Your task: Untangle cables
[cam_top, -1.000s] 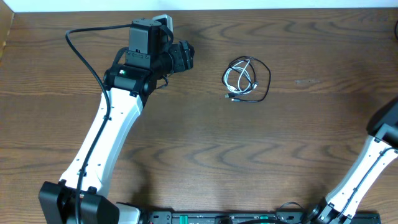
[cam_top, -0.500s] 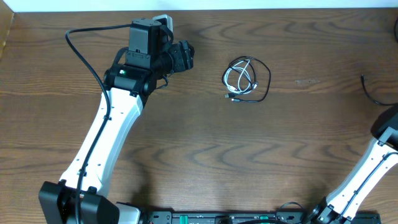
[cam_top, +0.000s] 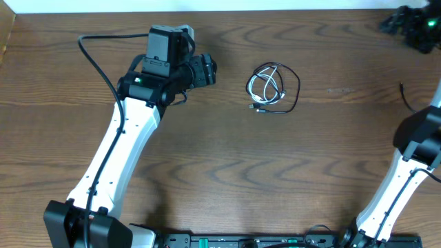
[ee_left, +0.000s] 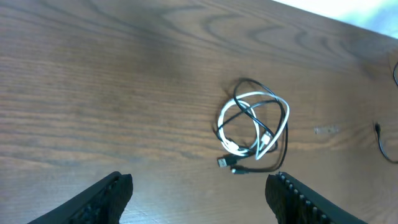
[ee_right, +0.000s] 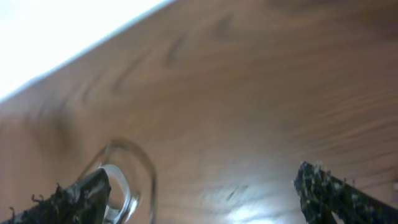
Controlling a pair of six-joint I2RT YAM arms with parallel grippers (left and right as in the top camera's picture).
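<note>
Thin black and white cables (cam_top: 273,87), looped in a small round tangle, are seen on the dark wood-grain tabletop (cam_top: 227,158), at two o'clock from centre. The left claw (ee_left: 199,186) and the right claw (ee_right: 205,186) are both spread wide, empty.

dark wood-grain table (cam_top: 220,172), white strip (cam_top: 275,5) along its far edge.

Soft, even light; heavy blur, perhaps from motion, across right wrist view.

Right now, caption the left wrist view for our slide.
Open left gripper faces tangled black and white cables lying on wooden table.
</note>
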